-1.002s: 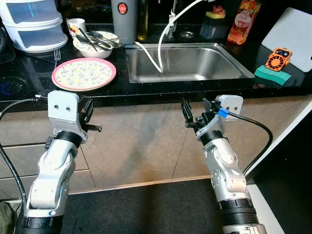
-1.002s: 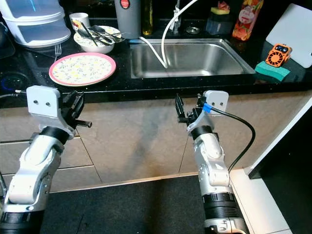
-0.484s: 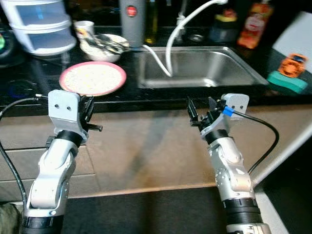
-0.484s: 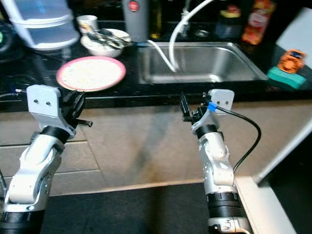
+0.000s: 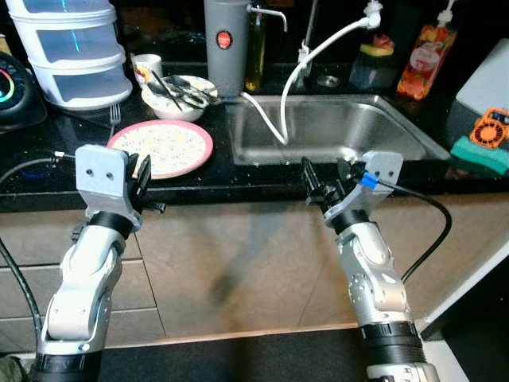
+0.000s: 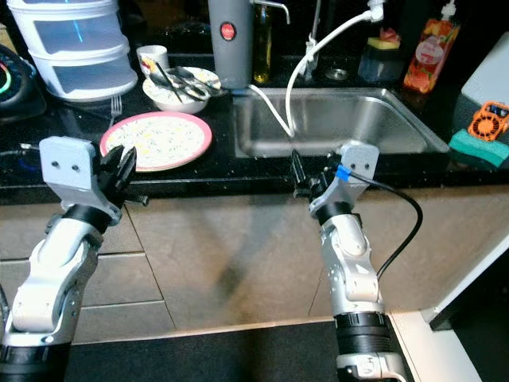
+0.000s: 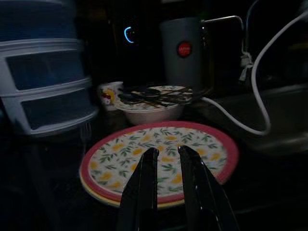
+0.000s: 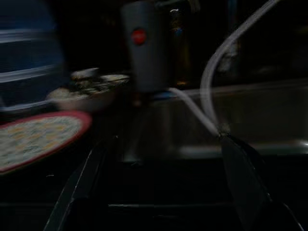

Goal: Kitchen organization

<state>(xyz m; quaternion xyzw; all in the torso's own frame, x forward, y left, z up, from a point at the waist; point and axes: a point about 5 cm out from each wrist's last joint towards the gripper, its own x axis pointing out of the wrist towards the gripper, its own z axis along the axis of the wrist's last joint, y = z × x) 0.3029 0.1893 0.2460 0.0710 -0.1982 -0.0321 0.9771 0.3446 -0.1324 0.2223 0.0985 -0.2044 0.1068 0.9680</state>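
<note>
A pink-rimmed floral plate (image 5: 163,147) lies on the black counter (image 5: 48,171) left of the sink (image 5: 334,127). Behind it stands a white bowl (image 5: 179,94) holding several pieces of cutlery, with a small cup (image 5: 147,68) beside it. My left gripper (image 5: 144,181) hovers at the counter's front edge, just short of the plate (image 7: 159,156); its fingers (image 7: 147,187) are shut with nothing between them. My right gripper (image 5: 324,179) is at the counter edge before the sink, its fingers (image 8: 240,178) spread wide open and empty.
Stacked plastic containers (image 5: 75,48) stand at the back left, with a fork (image 5: 114,118) before them. A grey canister (image 5: 225,44) stands by the tap, and a white hose (image 5: 270,119) drops into the sink. A red bottle (image 5: 419,60), orange fan (image 5: 491,126) and green sponge (image 5: 481,151) sit right.
The whole view has shifted: the counter now sits lower and nearer, so the camera moved. Both grippers now reach the counter edge. Their finger states are unchanged.
</note>
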